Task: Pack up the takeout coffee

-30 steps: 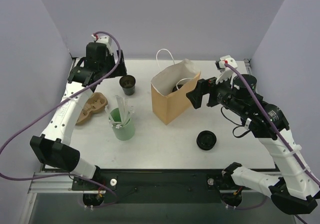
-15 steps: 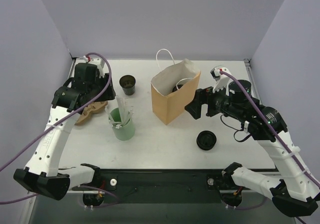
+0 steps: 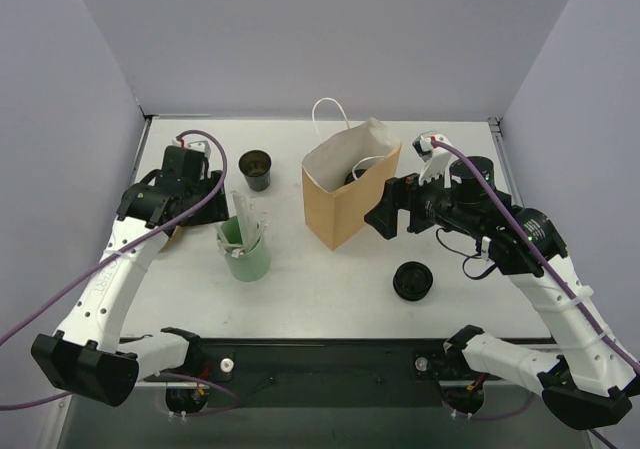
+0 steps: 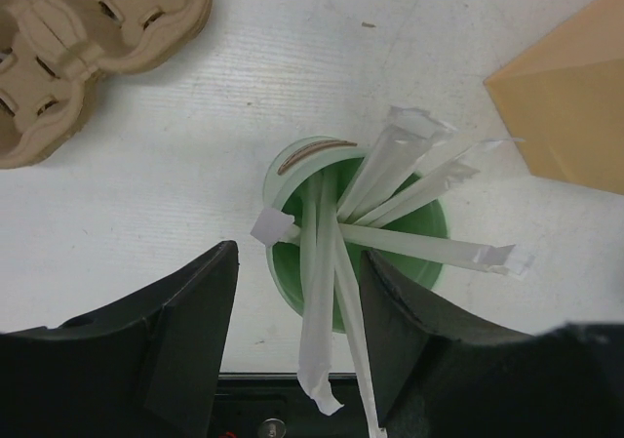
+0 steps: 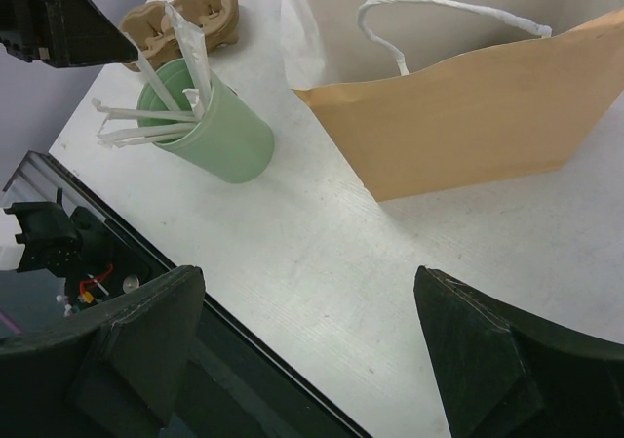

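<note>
Item: takeout coffee [image 3: 357, 176]. Dark round shape low inside paper bag [image 3: 345, 214], mid table [image 3: 330, 279]; prob. already packed.
Bag: upright, mouth open for loading.
Left tool [image 4: 299, 258]: spread, empty, above green straw cup [image 4: 292, 179].
Right tool [image 5: 310, 277]: spread wide, empty, nr bag front.

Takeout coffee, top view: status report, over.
Left gripper jaws open above green cup, right gripper jaws open beside paper bag, both empty. Takeout coffee apparently inside bag, mostly hidden. Nothing blocking.
</note>
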`<state>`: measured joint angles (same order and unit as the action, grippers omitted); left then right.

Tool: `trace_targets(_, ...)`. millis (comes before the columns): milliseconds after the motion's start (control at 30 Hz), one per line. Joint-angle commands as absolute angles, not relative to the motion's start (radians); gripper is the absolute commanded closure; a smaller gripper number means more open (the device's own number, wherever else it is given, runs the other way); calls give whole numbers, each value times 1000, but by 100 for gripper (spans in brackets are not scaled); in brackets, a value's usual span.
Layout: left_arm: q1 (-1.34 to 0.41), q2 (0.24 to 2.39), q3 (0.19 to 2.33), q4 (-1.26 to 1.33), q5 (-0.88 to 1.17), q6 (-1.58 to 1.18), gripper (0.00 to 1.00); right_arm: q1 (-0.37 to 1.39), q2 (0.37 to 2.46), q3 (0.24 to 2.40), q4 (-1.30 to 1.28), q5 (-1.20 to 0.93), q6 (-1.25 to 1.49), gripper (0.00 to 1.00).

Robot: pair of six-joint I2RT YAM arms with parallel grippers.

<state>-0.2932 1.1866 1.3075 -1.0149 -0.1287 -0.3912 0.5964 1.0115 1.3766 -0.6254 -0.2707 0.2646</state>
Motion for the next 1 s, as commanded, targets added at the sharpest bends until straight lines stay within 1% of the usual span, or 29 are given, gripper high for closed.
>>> trace_targets(0, -288, 1170, 1266, -1011, -164, -417, 37, 595, 996, 1405, -634, -278, 281, 7)
trace_targets(233, -223, 1152, 1175, -919, -109, -416, 38, 595, 996, 1410, -643, -278, 290, 7)
trace_targets(533, -198, 1138, 1135, -796, -6, -408, 47, 595, 989, 1407, -650, -282, 296, 8)
trace_targets(633, -195, 1131, 1127, -795, 0, -411, 57, 597, 989, 1407, -653, -281, 293, 7)
trace_targets(700, -195, 1129, 1140, -805, -6, -407, 59, 595, 985, 1407, -655, -279, 293, 7)
trace_targets(733, -195, 1131, 1144, -822, -9, -405, 65, 595, 985, 1407, -655, -278, 295, 7)
trace_targets(833, -195, 1131, 1179, -866, -24, -399, 75, 597, 983, 1407, -657, -276, 293, 8)
trace_targets(967, -195, 1134, 1245, -939, -44, -394, 86, 595, 980, 1414, -657, -275, 290, 8)
